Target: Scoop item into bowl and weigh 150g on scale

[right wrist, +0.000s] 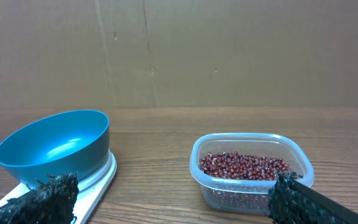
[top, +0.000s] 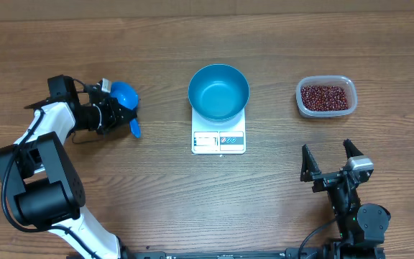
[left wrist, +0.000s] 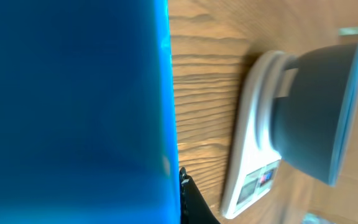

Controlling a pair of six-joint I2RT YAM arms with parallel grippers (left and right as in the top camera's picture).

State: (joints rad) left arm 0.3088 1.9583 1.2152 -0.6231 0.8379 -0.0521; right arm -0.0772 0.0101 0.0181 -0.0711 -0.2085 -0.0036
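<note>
Toward the table's [top: 157, 201] left edge the left gripper [top: 113, 114] clamps a blue scoop [top: 124, 94], which blots out half its wrist view. Mid-table the bowl [top: 218, 91] sits on the scale [top: 218, 141]; beans [top: 325, 97] lie in a tub [top: 302, 106] near the right edge; the right gripper [top: 330, 155] gapes wide

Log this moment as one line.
left gripper shut on scoop | right gripper open | bowl empty on scale | beans in tub

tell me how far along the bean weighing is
Done: the round bright blue bowl sits empty on the small white square scale. In hand: the left tool is shut on the small blue handled scoop. Left: all the dark red-brown beans lie in the clear plastic tub, so scooping and weighing have not begun; the right tool is open, holding nothing.
</note>
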